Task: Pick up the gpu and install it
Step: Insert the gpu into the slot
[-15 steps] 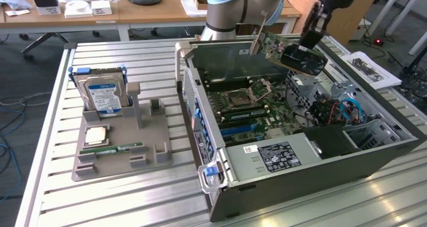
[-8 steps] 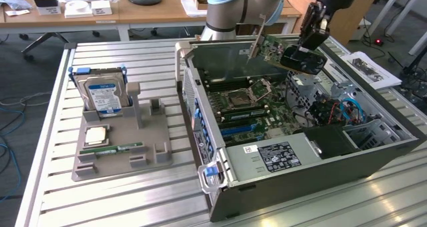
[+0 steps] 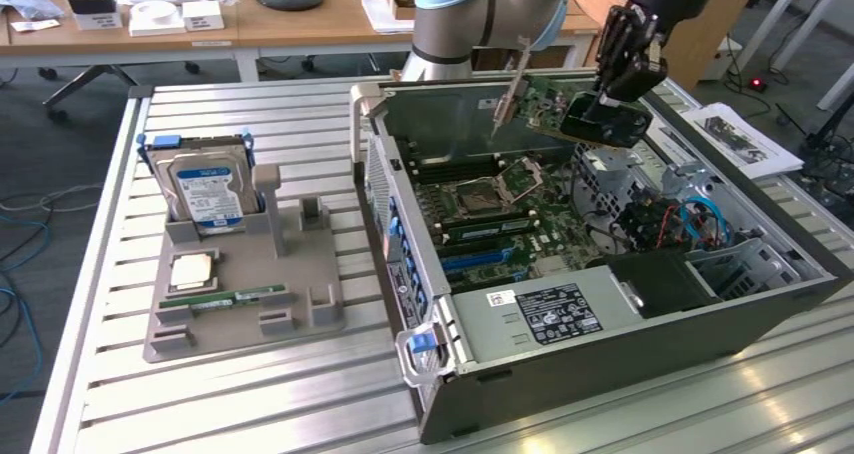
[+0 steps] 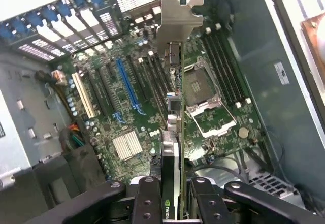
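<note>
The gpu (image 3: 577,112), a thin green card with a black fan housing and a silver metal bracket, hangs tilted in the air over the open computer case (image 3: 587,304). My gripper (image 3: 618,96) is shut on its fan end, above the case's far side. In the wrist view the gpu (image 4: 175,127) runs edge-on away from the fingers (image 4: 147,198), its bracket (image 4: 179,18) pointing at the case's slotted rear wall. Below it lies the motherboard (image 4: 132,107) with a long blue slot (image 4: 128,84) and an empty processor socket (image 4: 203,102).
A grey fixture tray (image 3: 240,294) on the slatted table at the exterior view's left holds a silver hard drive (image 3: 207,189), a green memory stick (image 3: 224,298) and a processor chip (image 3: 191,270). Cables and a drive cage fill the case's right side. Papers (image 3: 741,139) lie beyond it.
</note>
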